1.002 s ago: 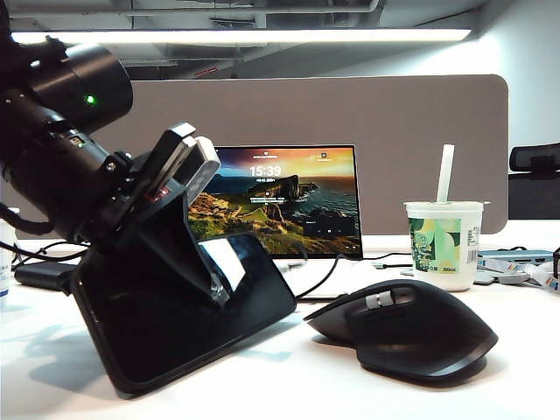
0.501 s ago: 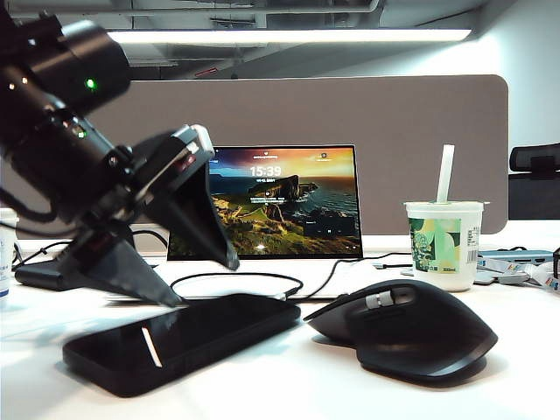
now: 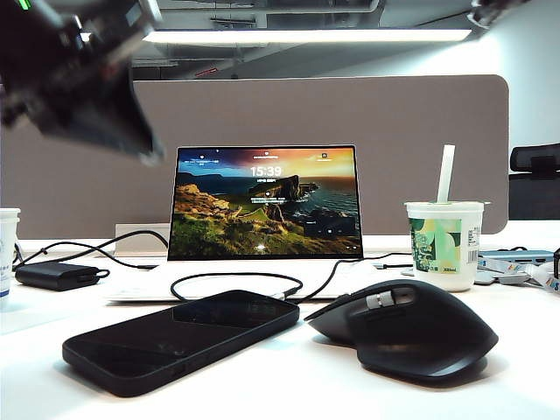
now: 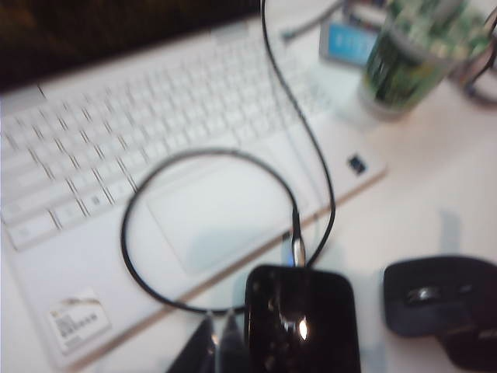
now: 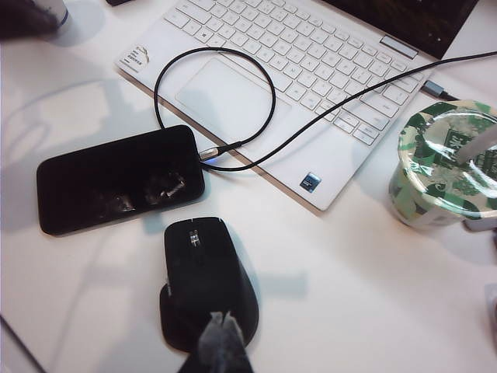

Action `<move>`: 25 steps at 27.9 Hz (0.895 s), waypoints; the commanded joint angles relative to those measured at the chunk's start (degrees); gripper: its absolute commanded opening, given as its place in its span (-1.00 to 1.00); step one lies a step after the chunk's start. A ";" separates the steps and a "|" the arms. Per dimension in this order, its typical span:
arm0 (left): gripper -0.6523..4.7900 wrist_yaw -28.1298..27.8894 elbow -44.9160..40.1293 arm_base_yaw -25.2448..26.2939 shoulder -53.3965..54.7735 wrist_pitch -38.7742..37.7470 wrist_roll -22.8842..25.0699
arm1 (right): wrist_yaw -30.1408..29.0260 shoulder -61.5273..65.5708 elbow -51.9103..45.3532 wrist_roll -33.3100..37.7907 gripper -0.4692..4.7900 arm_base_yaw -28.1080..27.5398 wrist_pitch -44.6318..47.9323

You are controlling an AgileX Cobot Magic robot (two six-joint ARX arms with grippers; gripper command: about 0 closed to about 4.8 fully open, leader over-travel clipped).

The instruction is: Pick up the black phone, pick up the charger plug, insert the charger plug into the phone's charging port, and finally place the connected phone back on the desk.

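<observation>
The black phone (image 3: pixel 184 339) lies flat on the white desk (image 3: pixel 289 385), screen up, with no gripper on it. The charger plug (image 5: pixel 210 153) sits pushed into the phone's short end, so the charging port is covered; its thin black cable (image 5: pixel 268 85) loops over the laptop's palm rest. My left gripper (image 3: pixel 147 156) hangs high at the upper left, well above the phone, blurred. In the left wrist view this left gripper (image 4: pixel 220 318) has its fingertips together beside the phone (image 4: pixel 303 318) and holds nothing. My right gripper (image 5: pixel 220 320) is shut and empty above the mouse (image 5: pixel 206 280).
A white laptop (image 3: pixel 262 201) stands open behind the phone. The black mouse (image 3: pixel 407 328) lies right of the phone. A green paper cup with a straw (image 3: pixel 444 245) stands at the right, a black power brick (image 3: pixel 57 276) at the left.
The left gripper opened and let the tilted phone down flat onto the desk. It then rose up and away to the upper left and shut again.
</observation>
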 commanded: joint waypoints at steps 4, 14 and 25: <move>-0.78 -8.07 0.24 -0.17 -13.05 -1.20 2.60 | 6.40 -13.90 -13.20 -1.20 -0.82 0.04 15.47; -0.78 -13.42 -2.84 -0.17 -32.61 -7.10 7.26 | 11.63 -25.97 -23.47 -1.22 -0.82 0.07 18.23; -0.78 -13.40 -15.74 -0.17 -54.29 -9.18 6.56 | 12.81 -39.30 -34.60 -3.69 -0.82 0.07 24.65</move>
